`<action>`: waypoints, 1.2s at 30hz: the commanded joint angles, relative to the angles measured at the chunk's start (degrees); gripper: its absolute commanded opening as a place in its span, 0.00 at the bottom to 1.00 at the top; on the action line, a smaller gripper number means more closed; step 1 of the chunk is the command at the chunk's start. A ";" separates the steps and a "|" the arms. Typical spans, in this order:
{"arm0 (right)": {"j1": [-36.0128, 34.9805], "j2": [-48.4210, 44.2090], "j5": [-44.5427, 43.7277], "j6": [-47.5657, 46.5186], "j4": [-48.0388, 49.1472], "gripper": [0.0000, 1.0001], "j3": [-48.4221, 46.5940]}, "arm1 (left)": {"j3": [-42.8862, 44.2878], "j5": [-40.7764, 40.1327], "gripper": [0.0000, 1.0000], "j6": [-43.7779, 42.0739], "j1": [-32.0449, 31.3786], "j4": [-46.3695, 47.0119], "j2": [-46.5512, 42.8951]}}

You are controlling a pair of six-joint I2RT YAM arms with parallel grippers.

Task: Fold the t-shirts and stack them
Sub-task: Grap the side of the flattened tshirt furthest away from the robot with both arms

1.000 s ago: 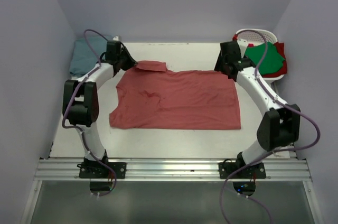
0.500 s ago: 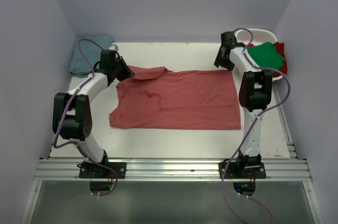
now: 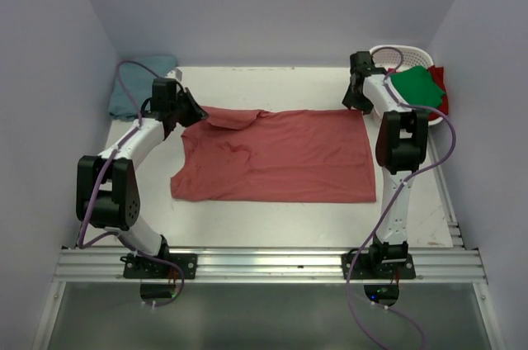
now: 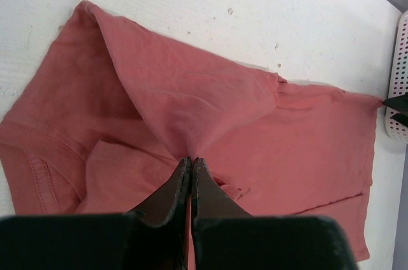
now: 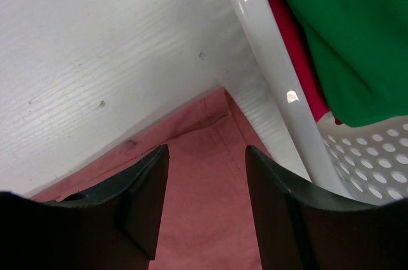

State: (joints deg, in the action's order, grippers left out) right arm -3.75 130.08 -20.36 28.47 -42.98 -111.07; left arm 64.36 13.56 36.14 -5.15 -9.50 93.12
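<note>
the near part of the white table [image 3: 272, 214] is bare. past it lies the brick-red t-shirt [image 3: 276, 156], spread flat. its long way runs left to right, with the collar end at the left and the bottom hem at the right.

the coming move turns on the shirt's far edge. both arms are at that edge, one at each end. the left gripper [image 4: 191, 162] is at the far left end, and its jaws are pressed tight together on a fold of the red cloth, which is bunched up there. the right gripper [image 5: 205, 152] is at the far right end, right over the shirt's far right corner. its jaws stand apart with nothing pinched, and the corner lies just below, between them. so i think the right arm has to go down and close on that corner, and then both arms can bring the far edge toward the near edge.

just to the right of that corner is the white slotted basket [image 5: 268, 60]. its rim is very close to the right jaw and could get bumped. a green t-shirt [image 3: 417, 90] and a brighter red t-shirt [image 3: 439, 76] hang over the basket. in the far left corner, well apart, lies a teal-blue t-shirt [image 3: 136, 86].
</note>
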 commanded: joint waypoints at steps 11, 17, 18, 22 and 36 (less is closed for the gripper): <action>1.90 2.37 -1.79 2.82 -0.70 0.54 -4.95 | -1.43 1.38 0.00 -1.51 0.84 0.53 -1.98; 1.90 4.48 -1.96 3.35 -0.26 0.53 -6.09 | -1.52 1.64 0.00 -1.60 0.93 0.62 -2.16; 1.90 4.91 -2.05 3.52 -0.35 0.53 -6.44 | -1.52 1.64 0.00 -1.60 1.02 0.53 -2.15; 1.99 5.27 -2.32 3.52 0.00 0.38 -5.66 | -1.69 1.73 0.00 -1.60 1.28 0.53 -2.15; 2.25 -5.79 -1.62 2.91 6.50 0.00 6.01 | -2.04 2.61 0.00 -1.60 1.54 1.58 -4.70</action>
State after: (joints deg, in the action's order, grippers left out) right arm -1.83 131.92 -20.99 31.48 -39.42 -108.20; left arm 62.39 14.83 36.12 -4.14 -9.56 91.90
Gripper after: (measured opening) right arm 0.018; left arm 0.015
